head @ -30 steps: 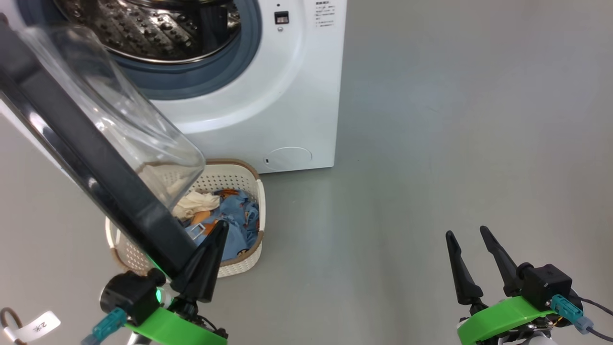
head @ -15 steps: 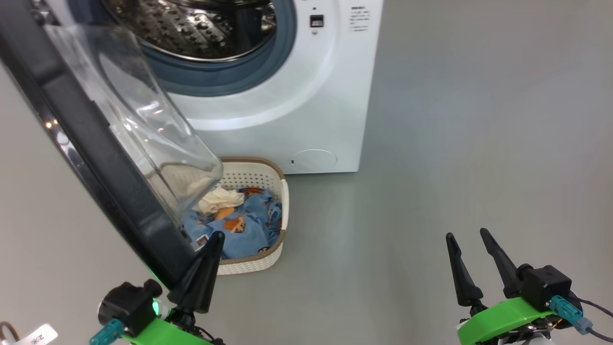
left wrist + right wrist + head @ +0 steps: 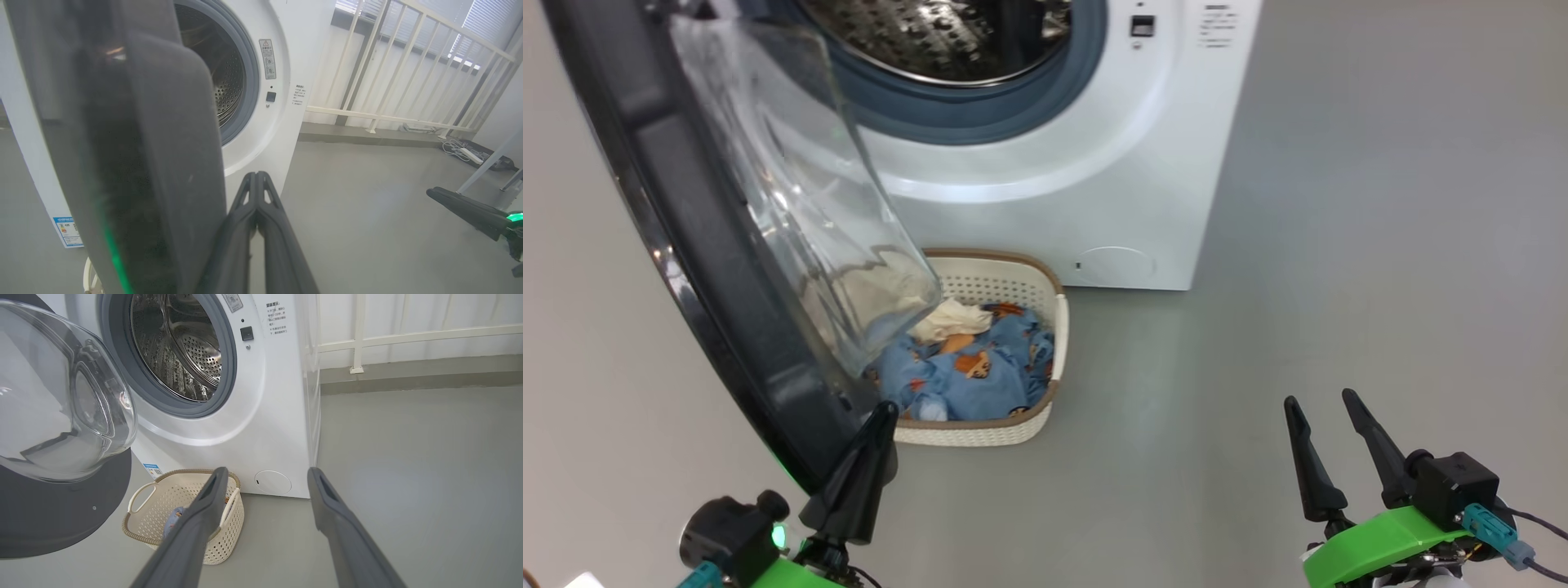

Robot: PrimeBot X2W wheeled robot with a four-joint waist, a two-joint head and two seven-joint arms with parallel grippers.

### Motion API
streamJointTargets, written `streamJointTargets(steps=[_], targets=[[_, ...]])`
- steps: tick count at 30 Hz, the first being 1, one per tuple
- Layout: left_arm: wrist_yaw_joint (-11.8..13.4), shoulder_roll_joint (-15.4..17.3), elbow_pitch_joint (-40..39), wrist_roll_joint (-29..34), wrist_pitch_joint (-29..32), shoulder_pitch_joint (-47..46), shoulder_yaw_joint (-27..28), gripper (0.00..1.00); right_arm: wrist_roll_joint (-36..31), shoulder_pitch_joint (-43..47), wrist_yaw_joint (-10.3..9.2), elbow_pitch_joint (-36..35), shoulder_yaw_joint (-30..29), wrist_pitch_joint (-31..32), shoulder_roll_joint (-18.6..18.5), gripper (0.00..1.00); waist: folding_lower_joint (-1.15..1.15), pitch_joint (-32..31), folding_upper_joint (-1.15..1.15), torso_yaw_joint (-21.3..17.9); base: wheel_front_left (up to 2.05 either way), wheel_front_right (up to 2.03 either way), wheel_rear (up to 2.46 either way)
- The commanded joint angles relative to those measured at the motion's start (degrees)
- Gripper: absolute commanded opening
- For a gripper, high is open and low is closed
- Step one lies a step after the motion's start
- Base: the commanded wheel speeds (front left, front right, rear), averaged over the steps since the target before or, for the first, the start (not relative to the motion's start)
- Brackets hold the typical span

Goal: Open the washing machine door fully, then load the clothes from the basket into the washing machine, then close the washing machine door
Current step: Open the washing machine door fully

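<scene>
The washing machine door (image 3: 711, 237) now stands wider from the washing machine (image 3: 1094, 188) than a second ago, nearly edge-on at 9 o'clock of the head view, so opening seems almost finished. The left hand (image 3: 882, 416), fingers pressed together and empty, is at 7 o'clock by the door's lower rim; the right hand (image 3: 1319, 398) waits at 5 o'clock, spread wide, empty. The basket (image 3: 1058, 327) of clothes (image 3: 964, 376) sits on the floor (image 3: 1258, 286) at 6 o'clock, partly under the door's glass bowl (image 3: 833, 229), which may hinder reaching.
</scene>
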Motion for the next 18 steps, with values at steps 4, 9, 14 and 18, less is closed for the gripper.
streamJointTargets(steps=[4,9,14,18], targets=[[1.2,1.1,-1.0,-0.8,-0.3,0.0,3.2,0.0,0.8,-1.0,0.35,-0.8,1.3,-0.7,-0.1,1.0,0.0,0.2,0.0,3.1,0.0,0.0,0.0],[2.3,1.1,-0.3,-1.1,-0.3,0.0,4.5,0.0,0.8,-1.1,0.35,-0.7,1.4,-0.7,-0.1,1.0,0.0,0.0,0.0,4.0,0.0,0.0,0.0],[3.9,1.1,0.6,-1.8,-0.3,0.3,7.3,0.0,0.7,-0.9,0.35,-0.6,1.4,-0.7,-0.1,1.0,0.0,-0.1,0.0,5.0,0.0,0.0,0.0],[4.8,1.1,1.3,-2.4,-0.3,0.3,9.8,0.0,0.5,-0.9,0.35,-0.6,1.2,-0.7,-0.1,1.0,0.0,-0.1,0.0,5.9,0.0,0.0,0.0]])
